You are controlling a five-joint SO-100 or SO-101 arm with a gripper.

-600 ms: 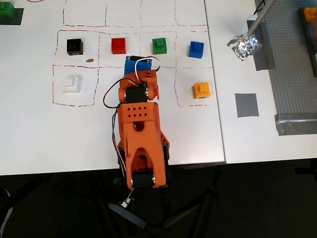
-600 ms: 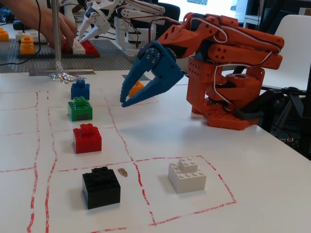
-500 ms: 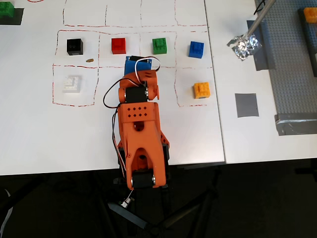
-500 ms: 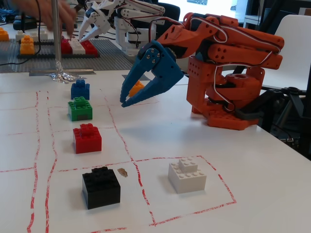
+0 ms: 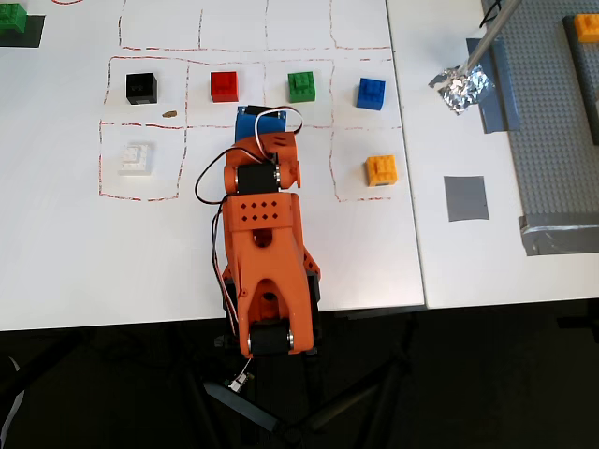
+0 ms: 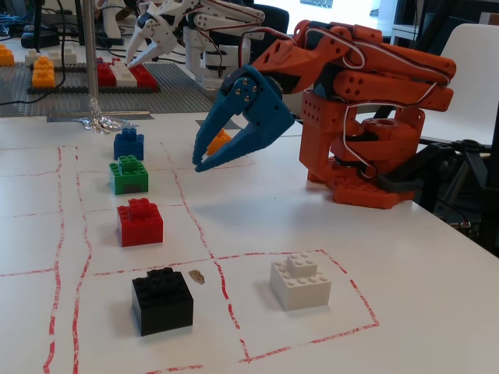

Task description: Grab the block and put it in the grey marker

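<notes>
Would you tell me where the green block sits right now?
In the overhead view, the green block sits in the top row between the red brick and the blue brick.

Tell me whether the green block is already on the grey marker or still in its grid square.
Still in its square. In the overhead view the block sits inside a red-lined cell, far left of the empty grey marker.

No text, label, brand or number can be read in either view — the bricks, the arm and the white sheet carry only plain colour and red hand-drawn grid lines.
</notes>
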